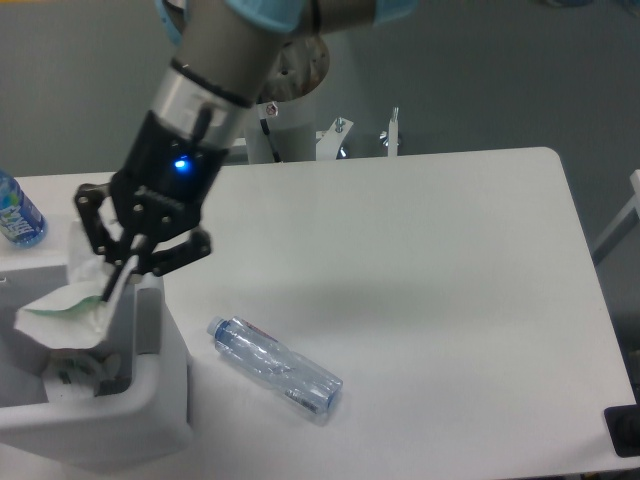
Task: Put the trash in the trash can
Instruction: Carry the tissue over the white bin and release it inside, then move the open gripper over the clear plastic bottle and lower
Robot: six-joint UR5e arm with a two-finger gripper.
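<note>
My gripper (118,277) is shut on the crumpled white wrapper with green marks (65,305). It holds the wrapper in the air over the open top of the white trash can (150,400) at the lower left. The wrapper hangs down to the left of the fingers. A crushed clear plastic bottle with a blue-white label (277,369) lies on the table to the right of the can. Inside the can a crumpled white piece (72,376) shows at the bottom.
A blue-tinted bottle with a blue label (15,212) stands at the table's far left edge. The arm's base and a metal bracket (335,137) are behind the table's back edge. A dark object (625,430) sits at the lower right corner.
</note>
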